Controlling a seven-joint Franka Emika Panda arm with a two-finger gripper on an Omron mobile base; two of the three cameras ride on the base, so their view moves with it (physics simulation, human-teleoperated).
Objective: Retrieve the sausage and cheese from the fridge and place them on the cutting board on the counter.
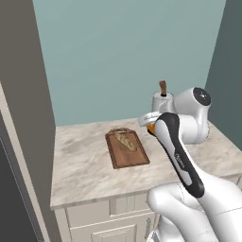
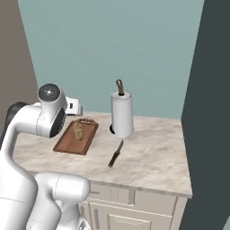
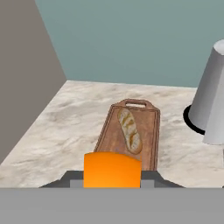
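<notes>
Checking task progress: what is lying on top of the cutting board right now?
One pale, tan, loaf-like piece lies lengthwise on the cutting board. The orange cheese, in the gripper, hides the board's near end.

We see a teal back wall (image 1: 127, 56) across the top | taupe panel (image 1: 28, 94) at left | dark grey side wall (image 2: 211, 112) at right | cream cabinet fronts (image 2: 134, 211) along bottom.

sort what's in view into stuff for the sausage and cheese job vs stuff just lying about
For the job:
- cheese, held in the hand
- sausage, lying on the cutting board
- counter

Lying about:
- paper towel roll on its holder
- knife on the counter
</notes>
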